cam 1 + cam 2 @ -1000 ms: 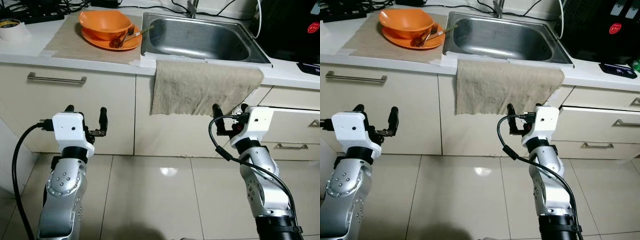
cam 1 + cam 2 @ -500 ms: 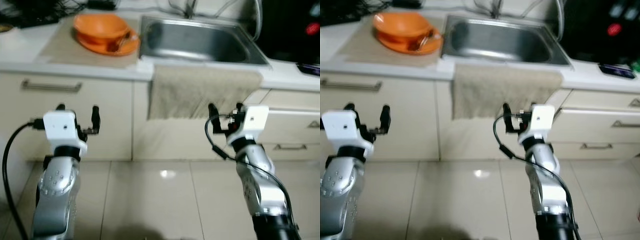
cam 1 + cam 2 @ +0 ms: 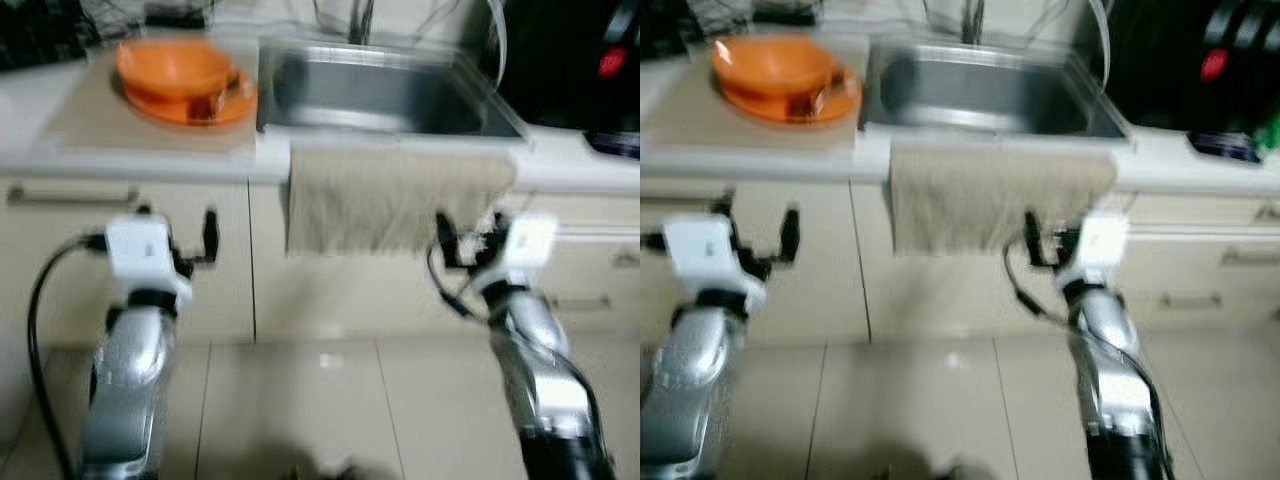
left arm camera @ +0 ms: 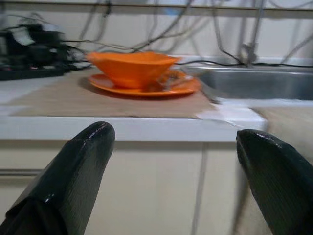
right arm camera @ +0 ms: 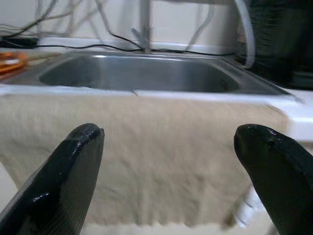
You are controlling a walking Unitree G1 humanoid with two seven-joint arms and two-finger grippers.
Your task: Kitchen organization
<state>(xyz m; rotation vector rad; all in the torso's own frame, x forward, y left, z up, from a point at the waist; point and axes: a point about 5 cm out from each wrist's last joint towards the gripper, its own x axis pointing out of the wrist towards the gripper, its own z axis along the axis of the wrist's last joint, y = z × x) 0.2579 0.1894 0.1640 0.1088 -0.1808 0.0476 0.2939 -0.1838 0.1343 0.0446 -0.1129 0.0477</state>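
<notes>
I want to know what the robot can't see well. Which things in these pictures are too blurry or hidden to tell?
- Round orange bowl on the flat orange plate: the bowl's wall hides its inside in the left wrist view; both eye views are blurred.
- Shiny steel sink: its floor is hidden behind the front rim in the right wrist view.
- Beige cloth hanging over the counter edge: covers the cabinet front behind it.
- Black appliance: blurred, cut off by the picture edge.

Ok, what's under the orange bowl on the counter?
The orange bowl sits on an orange plate, which rests on a beige mat left of the sink. The plate's middle is covered by the bowl.
</notes>
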